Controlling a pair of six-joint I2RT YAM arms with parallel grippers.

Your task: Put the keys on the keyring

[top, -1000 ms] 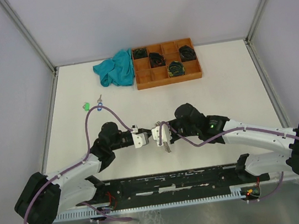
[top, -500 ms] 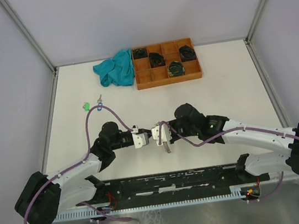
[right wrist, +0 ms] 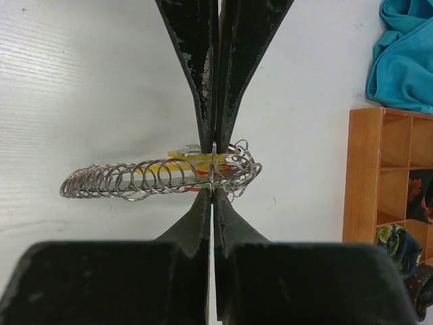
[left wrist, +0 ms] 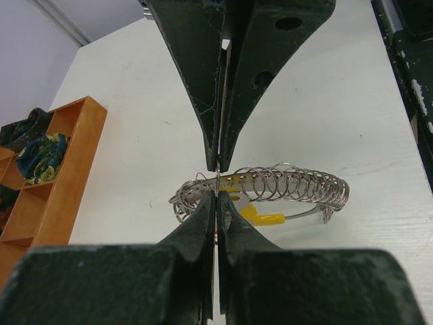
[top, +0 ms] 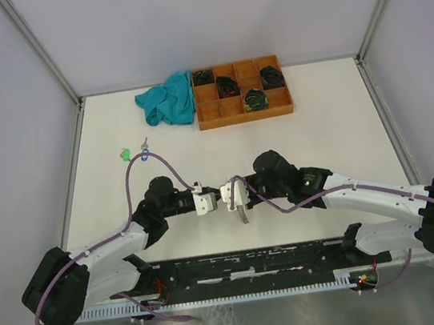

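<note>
Your left gripper (left wrist: 216, 183) is showing its jaws pressed together, pinching the thin wire of the keyring (left wrist: 252, 177) at its end. Your right gripper (right wrist: 213, 169) is likewise showing jaws closed tight, clamping the same keyring (right wrist: 177, 177) at the bunched end of its rings. In the top view the left gripper (top: 206, 203) and right gripper (top: 235, 202) are meeting nose to nose at the middle of the bench (top: 334, 130), near its front edge, with the keyring (top: 243, 214) between them.

A row of small split rings (left wrist: 298, 184) is sitting strung along the silvery loop like a coil. A yellow segment (left wrist: 262, 217) is lying just under that coil. The keyring is held up in the air, not resting on the bench.

The keys (top: 144, 149) are lying well apart from the grippers, at the left side of the bench, with a green tag (top: 124, 154) beside them. Only that tag and a speck of blue are showing; the rest is too small to tell.

An orange-brown compartment tray (top: 223, 113) is standing at the far edge, holding dark coiled bundles (top: 227, 86). A teal cloth (top: 167, 98) is lying crumpled against its left side.
</note>
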